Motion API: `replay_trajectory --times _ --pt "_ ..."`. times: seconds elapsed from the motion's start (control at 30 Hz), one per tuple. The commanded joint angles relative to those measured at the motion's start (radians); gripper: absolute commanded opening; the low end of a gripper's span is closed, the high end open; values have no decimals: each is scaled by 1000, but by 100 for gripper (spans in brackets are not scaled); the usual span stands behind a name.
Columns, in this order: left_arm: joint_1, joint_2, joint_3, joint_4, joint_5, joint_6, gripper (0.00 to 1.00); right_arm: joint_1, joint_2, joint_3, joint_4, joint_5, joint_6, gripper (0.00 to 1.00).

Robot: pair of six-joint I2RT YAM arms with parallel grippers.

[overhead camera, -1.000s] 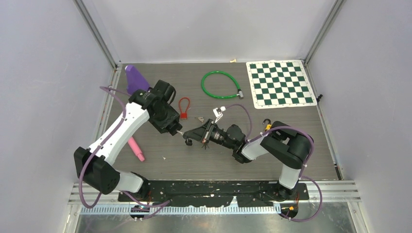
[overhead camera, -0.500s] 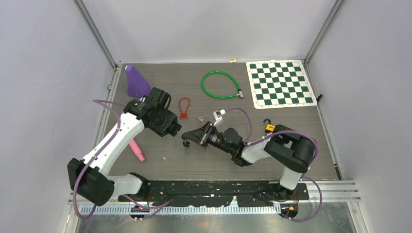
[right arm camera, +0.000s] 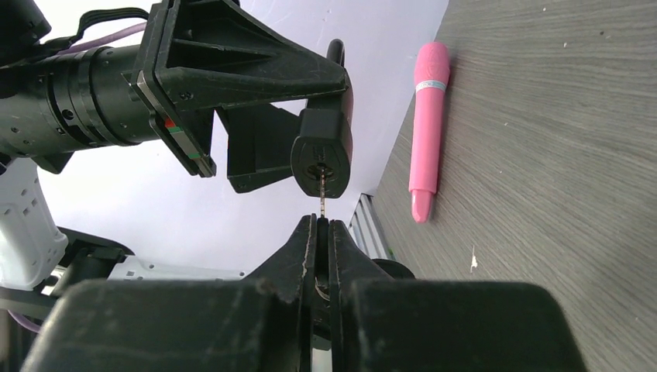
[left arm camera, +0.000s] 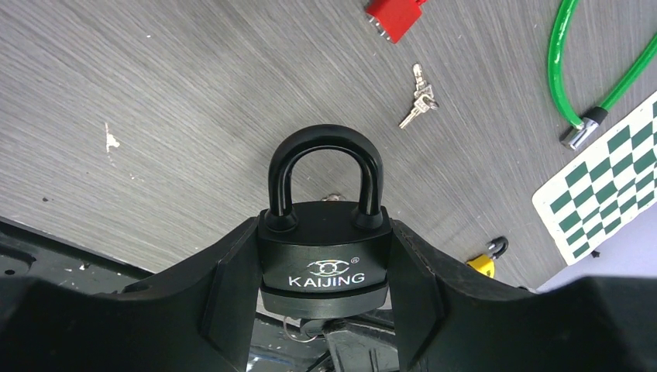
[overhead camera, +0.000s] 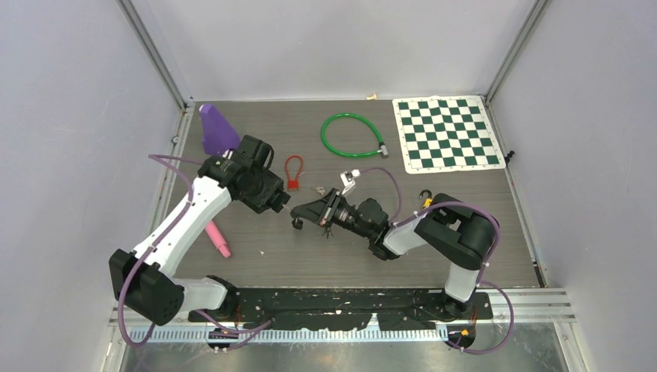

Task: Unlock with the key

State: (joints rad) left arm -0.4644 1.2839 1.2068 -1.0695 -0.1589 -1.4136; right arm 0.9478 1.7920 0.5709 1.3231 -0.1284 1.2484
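My left gripper (left arm camera: 325, 256) is shut on a black KAIJING padlock (left arm camera: 324, 248), its shackle (left arm camera: 325, 167) closed and pointing away from the wrist. In the right wrist view the padlock (right arm camera: 322, 151) hangs between the left fingers (right arm camera: 232, 66), keyhole facing down. My right gripper (right arm camera: 322, 225) is shut on a key (right arm camera: 322, 198), whose blade enters the keyhole from below. In the top view the left gripper (overhead camera: 277, 203) and right gripper (overhead camera: 300, 217) meet at mid-table.
A pink pen (overhead camera: 218, 239) lies left of centre. A red lock (overhead camera: 294, 177), loose keys (overhead camera: 318, 189), a green cable lock (overhead camera: 352, 136), a chequered mat (overhead camera: 446, 133), a purple cone (overhead camera: 218, 129) and a small yellow padlock (overhead camera: 426, 201) lie around.
The left gripper with the padlock and the right gripper with the key drew slightly apart and leftwards, then came back together at mid-table.
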Motion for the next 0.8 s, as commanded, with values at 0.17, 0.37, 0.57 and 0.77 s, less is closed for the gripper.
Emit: replay_trajectory --times 0.17,0.37,0.57,0.77 --pt "-34 2 56 1 195 2 0 -2 -25 87 -17 -4 -312 5" --pt "-34 12 51 13 201 -7 0 25 -81 67 -79 95 -455 5" --pt "-34 14 48 25 205 2 0 37 -77 80 -60 99 -411 5" --pt "-35 -18 43 36 193 18 0 53 -131 102 -160 154 -528 5"
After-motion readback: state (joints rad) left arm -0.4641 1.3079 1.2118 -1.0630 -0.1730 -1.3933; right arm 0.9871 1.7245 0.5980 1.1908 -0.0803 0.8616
